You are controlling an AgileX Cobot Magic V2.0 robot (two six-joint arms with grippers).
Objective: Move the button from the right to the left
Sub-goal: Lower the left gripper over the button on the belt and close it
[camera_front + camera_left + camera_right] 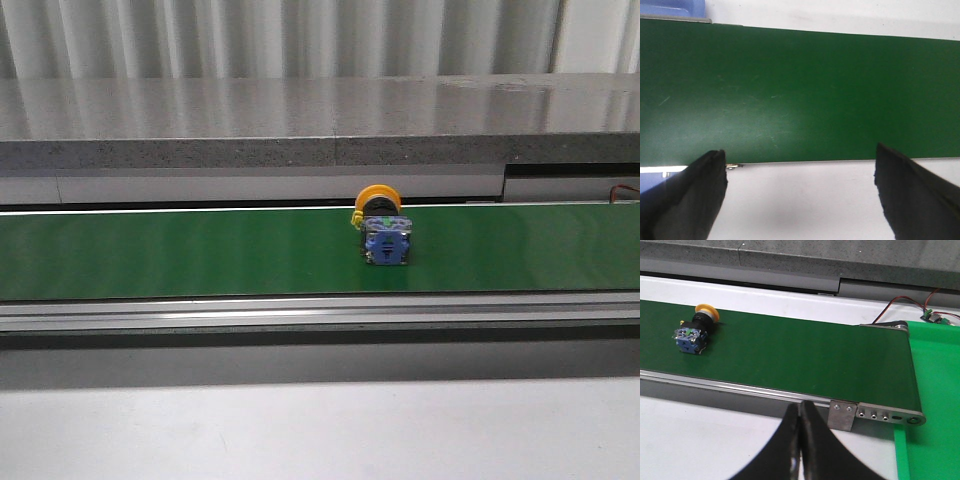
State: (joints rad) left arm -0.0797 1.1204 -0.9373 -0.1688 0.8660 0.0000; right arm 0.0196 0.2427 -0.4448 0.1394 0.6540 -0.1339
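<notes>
The button (383,232), with a blue boxy body and an orange-yellow ring, lies on its side on the green conveyor belt (180,255), a little right of the middle in the front view. It also shows in the right wrist view (695,331). My right gripper (800,412) is shut and empty, over the white table short of the belt's near rail, well away from the button. My left gripper (800,167) is open and empty, above the belt's edge (805,162); no button shows in its view. Neither gripper shows in the front view.
A grey ledge (320,120) runs behind the belt. A metal rail (320,312) runs along its front. In the right wrist view the belt ends at a bracket (842,415), beside a bright green surface (935,405) and a small wired board (931,315). A blue object (670,9) sits beyond the belt.
</notes>
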